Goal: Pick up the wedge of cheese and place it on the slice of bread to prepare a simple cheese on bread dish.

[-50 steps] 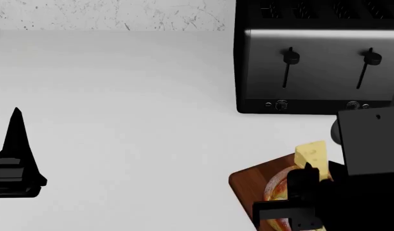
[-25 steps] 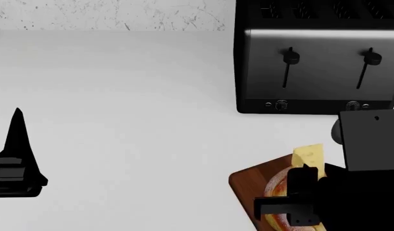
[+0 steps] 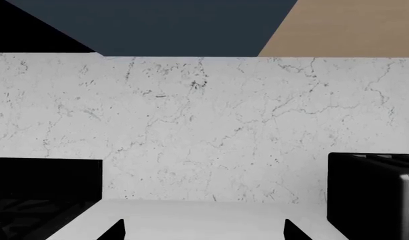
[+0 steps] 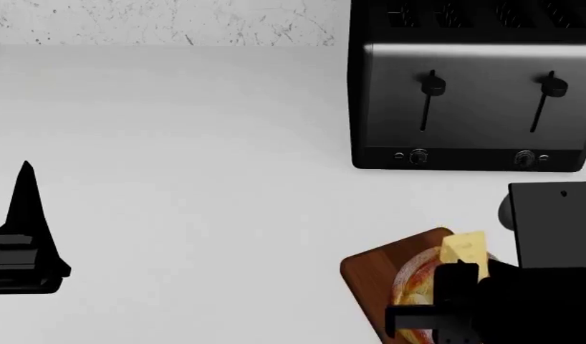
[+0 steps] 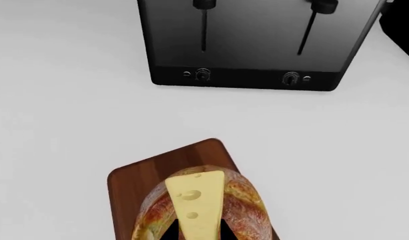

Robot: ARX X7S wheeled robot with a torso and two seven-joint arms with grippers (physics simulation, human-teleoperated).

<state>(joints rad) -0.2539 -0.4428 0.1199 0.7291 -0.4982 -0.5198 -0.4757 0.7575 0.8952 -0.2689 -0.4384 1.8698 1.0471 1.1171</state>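
The wedge of cheese (image 5: 194, 202) is pale yellow with holes. My right gripper (image 5: 198, 232) is shut on it, a black fingertip (image 5: 169, 231) on each side. The cheese is directly over the round golden-brown loaf, the slice of bread (image 5: 248, 205), which lies on a reddish-brown wooden board (image 5: 134, 175). I cannot tell whether the cheese touches the crust. In the head view the cheese (image 4: 464, 248) shows above the loaf (image 4: 415, 276), with the right gripper (image 4: 458, 276) mostly hidden by the arm. My left gripper (image 4: 26, 183) is open and empty far to the left; it also shows in the left wrist view (image 3: 204, 231).
A black four-slot toaster (image 4: 475, 100) stands behind the board, also in the right wrist view (image 5: 251, 40) and the left wrist view (image 3: 374, 195). The white counter (image 4: 198, 165) ends at a marble wall (image 3: 204, 125). A dark appliance (image 3: 44, 185) sits at the far left.
My right gripper has come down and back with the cheese, so the wedge now sits lower, over the loaf. The left arm has not moved.
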